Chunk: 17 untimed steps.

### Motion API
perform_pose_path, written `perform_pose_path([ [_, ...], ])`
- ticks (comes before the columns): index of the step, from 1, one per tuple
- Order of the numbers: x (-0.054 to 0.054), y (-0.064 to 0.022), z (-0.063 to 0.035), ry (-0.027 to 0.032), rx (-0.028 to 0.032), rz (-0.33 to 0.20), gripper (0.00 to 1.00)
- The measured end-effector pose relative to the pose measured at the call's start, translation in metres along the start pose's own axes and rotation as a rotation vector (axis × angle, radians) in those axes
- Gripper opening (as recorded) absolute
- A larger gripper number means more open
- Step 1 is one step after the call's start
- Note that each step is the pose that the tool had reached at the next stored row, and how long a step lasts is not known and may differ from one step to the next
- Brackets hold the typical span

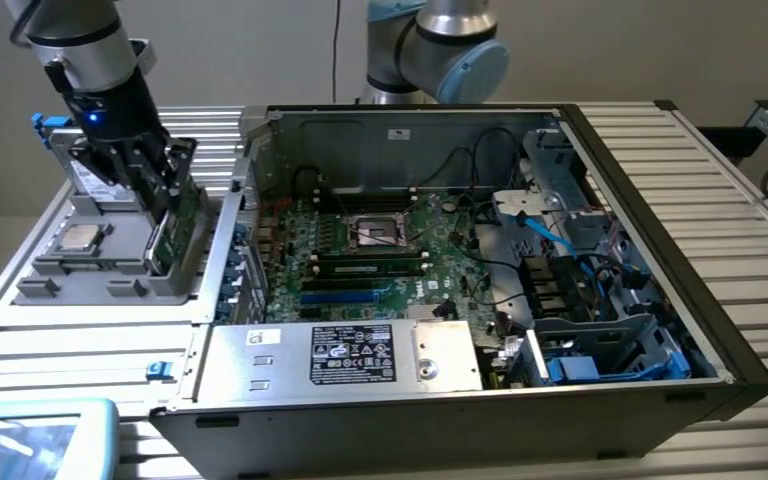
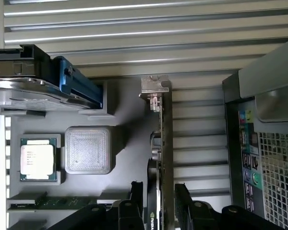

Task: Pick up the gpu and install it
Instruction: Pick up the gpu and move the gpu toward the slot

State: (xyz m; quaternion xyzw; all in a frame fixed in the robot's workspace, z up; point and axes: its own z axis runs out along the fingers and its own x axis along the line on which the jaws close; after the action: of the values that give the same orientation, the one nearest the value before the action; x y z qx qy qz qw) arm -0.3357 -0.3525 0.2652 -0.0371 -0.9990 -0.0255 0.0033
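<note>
Closest to the lens in the wrist view, the gripper (image 2: pixel 159 187) hangs over the grey holder tray (image 2: pixel 125 110) with its black fingers (image 2: pixel 182 197) spread wide, one on each side of the gpu (image 2: pixel 165 134). The card stands on edge in the tray, its silver bracket (image 2: pixel 154 91) at the far end. The fingers straddle it without pinching; whether either one touches it I cannot tell. A processor chip (image 2: pixel 37 160) lies in another pocket of the same tray.

In the exterior view the gripper (image 1: pixel 164 195) is low over the tray (image 1: pixel 77 268), and the gpu (image 1: pixel 171 245) is still seated there. The open computer case (image 1: pixel 651 230) stands just beside the tray, and nothing has been added to its motherboard (image 1: pixel 357 255). As I judge it, the pick-up is barely begun: lifting and installing are both left.
</note>
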Motion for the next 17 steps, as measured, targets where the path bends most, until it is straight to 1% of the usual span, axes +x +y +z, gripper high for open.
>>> perform_pose_path([
  [3,0.003,0.0002,0.0057,-0.0003,-0.0002,0.000,0.41],
  [17,0.003,0.0000,0.0311,0.0002,-0.0001,0.000,0.41],
])
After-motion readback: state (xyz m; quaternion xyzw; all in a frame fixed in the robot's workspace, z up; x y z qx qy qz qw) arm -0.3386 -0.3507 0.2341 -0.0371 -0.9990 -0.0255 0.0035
